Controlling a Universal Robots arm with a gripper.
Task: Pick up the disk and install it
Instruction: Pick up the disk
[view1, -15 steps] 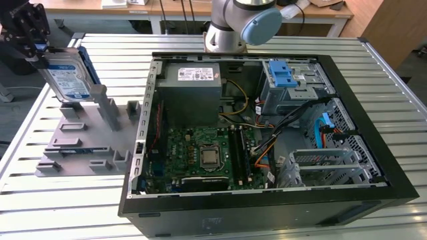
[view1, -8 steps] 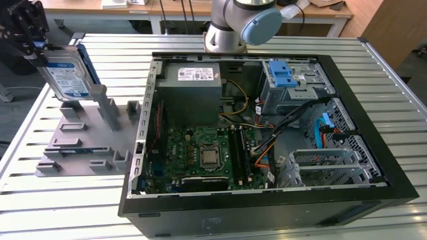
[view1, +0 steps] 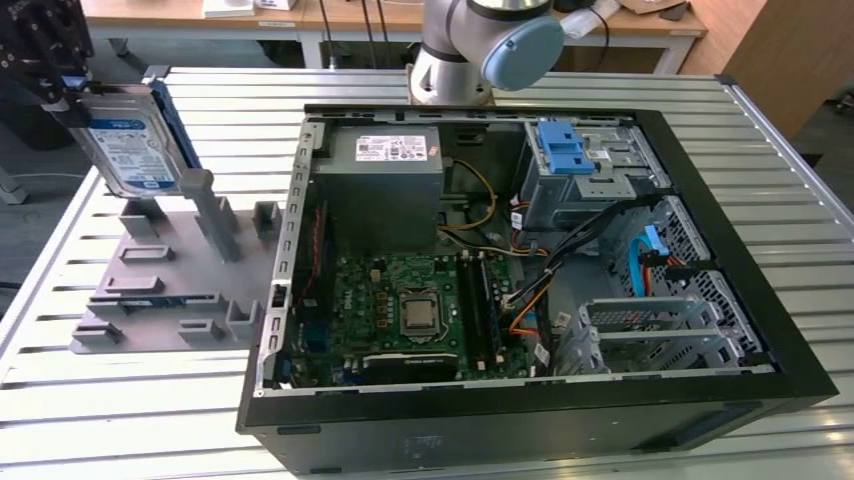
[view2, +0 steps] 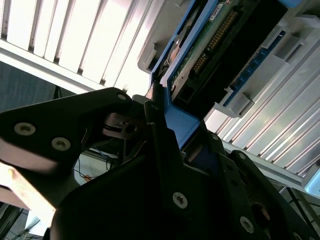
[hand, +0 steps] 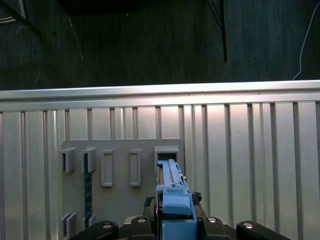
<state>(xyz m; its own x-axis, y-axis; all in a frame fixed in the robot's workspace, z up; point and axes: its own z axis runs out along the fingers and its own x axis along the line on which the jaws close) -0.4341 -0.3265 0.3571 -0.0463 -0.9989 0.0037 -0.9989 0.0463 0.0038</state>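
The disk, a silver drive with a white-and-blue label in a blue bracket, hangs tilted at the exterior view's far left, over the grey holder rack. My black gripper is shut on its upper end. In the first wrist view the bracket's edge runs from the gripper toward an open slot in the rack below. The second wrist view shows my fingers clamped on the blue bracket, with the disk's circuit-board side beyond.
The open computer case lies on the slatted metal table, to the right of the rack. Inside are a grey power supply, a motherboard, cables and a drive cage with a blue latch. The arm's base stands behind the case.
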